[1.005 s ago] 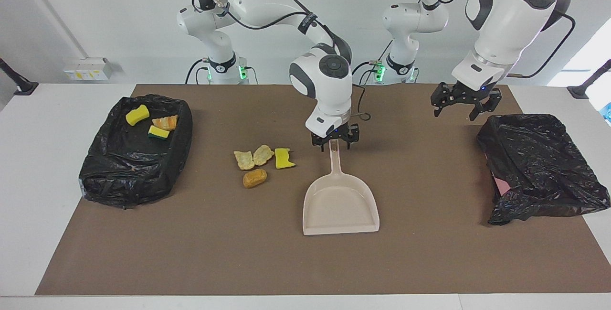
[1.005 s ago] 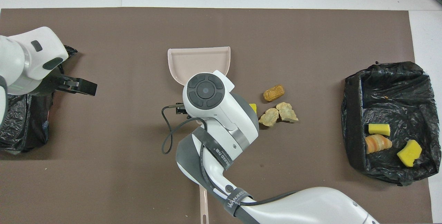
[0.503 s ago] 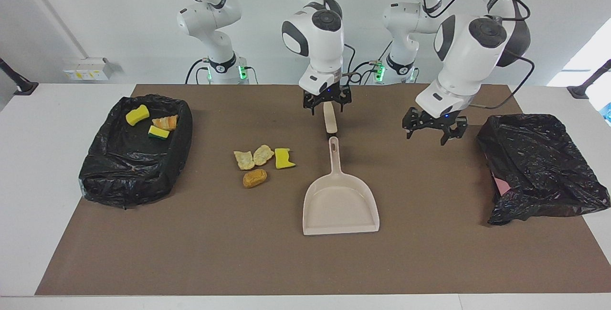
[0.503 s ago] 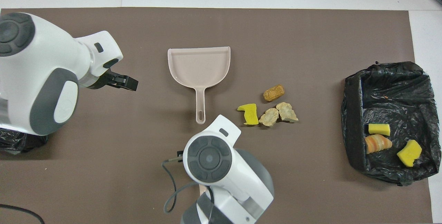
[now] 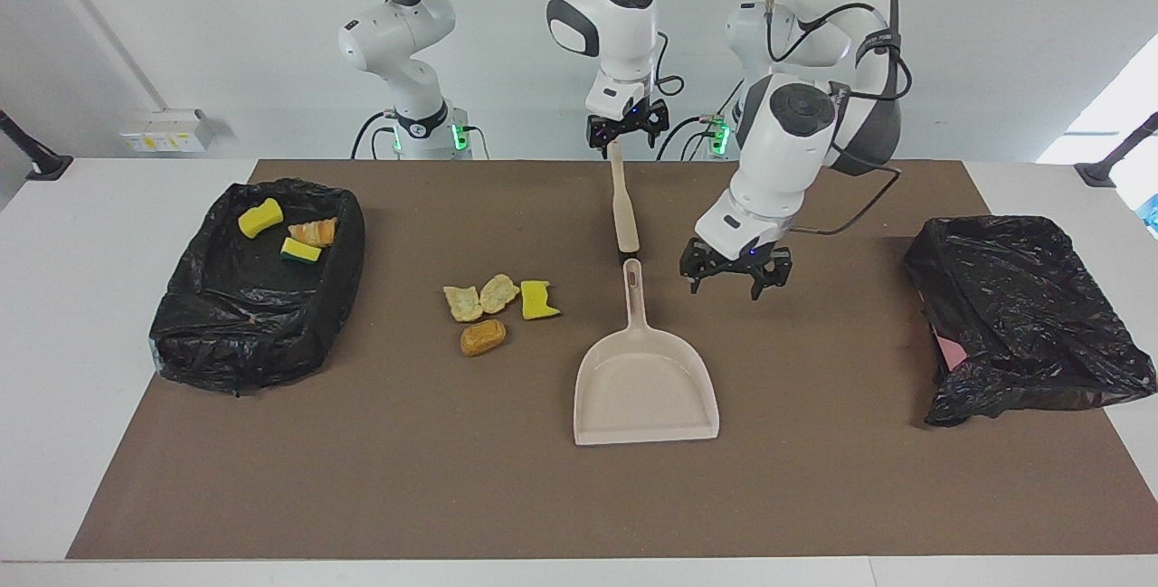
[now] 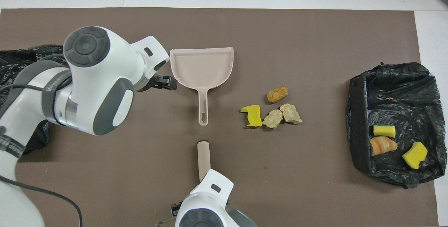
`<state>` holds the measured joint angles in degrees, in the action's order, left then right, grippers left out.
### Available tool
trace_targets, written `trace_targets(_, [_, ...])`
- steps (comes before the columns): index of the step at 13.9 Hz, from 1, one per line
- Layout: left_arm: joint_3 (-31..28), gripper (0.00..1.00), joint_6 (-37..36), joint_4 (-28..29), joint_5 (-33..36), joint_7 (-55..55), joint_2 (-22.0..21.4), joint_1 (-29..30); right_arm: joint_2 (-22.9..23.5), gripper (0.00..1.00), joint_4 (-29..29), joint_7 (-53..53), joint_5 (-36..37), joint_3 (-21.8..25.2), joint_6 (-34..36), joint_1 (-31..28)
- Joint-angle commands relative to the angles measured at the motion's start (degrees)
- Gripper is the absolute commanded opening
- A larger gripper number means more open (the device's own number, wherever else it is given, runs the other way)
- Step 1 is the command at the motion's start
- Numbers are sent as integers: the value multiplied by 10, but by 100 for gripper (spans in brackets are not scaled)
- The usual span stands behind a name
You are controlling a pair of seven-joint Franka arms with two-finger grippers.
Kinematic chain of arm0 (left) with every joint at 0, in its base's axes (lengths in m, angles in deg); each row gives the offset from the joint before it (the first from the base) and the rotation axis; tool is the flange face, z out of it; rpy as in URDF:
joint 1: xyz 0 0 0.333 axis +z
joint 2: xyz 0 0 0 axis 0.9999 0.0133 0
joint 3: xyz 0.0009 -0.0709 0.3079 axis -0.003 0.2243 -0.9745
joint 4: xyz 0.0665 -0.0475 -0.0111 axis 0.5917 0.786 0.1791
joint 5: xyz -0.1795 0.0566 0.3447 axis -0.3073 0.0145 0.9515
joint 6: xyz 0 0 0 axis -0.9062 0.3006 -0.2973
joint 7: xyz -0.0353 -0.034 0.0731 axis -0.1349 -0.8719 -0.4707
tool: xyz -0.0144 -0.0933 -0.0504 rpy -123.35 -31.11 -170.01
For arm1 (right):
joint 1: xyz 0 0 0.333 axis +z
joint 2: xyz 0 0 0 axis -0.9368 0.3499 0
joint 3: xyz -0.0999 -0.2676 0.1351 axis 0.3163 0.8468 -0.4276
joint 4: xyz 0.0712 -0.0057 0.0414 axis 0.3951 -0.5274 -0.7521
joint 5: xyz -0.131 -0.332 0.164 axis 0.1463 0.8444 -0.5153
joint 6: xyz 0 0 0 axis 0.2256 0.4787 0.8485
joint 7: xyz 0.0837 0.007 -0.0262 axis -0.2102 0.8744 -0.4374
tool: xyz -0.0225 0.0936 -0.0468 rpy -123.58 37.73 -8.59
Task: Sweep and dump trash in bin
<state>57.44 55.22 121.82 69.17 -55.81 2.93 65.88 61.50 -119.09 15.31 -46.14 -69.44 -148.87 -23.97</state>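
**Now: four scraps loose beside the dustpan handle, both grippers empty**

Start from the trash [image 5: 493, 308]. Four scraps, one yellow and three tan or orange-brown, lie bunched on the mat [image 5: 362, 478], just beside the dustpan [image 5: 647, 383] toward the right arm's end. The dustpan's long axis runs toward and away from the robots, handle toward them, so its mouth faces away from the pile. I judge you must turn it before sweeping.

The brush [image 5: 622, 207] lies in line with that handle, nearer the robots.

Your left gripper [image 5: 735, 279] hangs over the mat just beside the dustpan handle, fingers apart. Your right gripper [image 5: 627, 137] is over the brush's robot-side end, fingers apart.

The bin [image 5: 181, 325] at the right arm's end holds three scraps. The black bag [image 5: 1022, 316] at the left arm's end hides any contents.
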Motion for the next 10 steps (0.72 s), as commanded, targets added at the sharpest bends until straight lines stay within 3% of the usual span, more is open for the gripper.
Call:
trace_targets(1, [-9,100,29,-9,6,-42,28,-33,8,100,-34,2,-13,1,-35,2])
trace_targets(5, [-10,100,48,-8,8,-97,65,-71,52,100,-32,-1,-13,2,-80,2])
trace_targets(7, [-9,88,50,-3,9,-102,67,-72,53,100,-30,-2,-9,2,-82,2])
trace_targets(8, [-9,80,50,1,9,-102,67,-77,52,85,-30,-4,-4,2,-81,2])
trace_targets(9, [-9,74,52,11,9,-102,65,-81,52,48,-27,-5,-4,2,-78,3])
trace_targets(10, [-9,70,52,17,9,-102,63,-82,52,32,-26,-6,-3,2,-73,3])
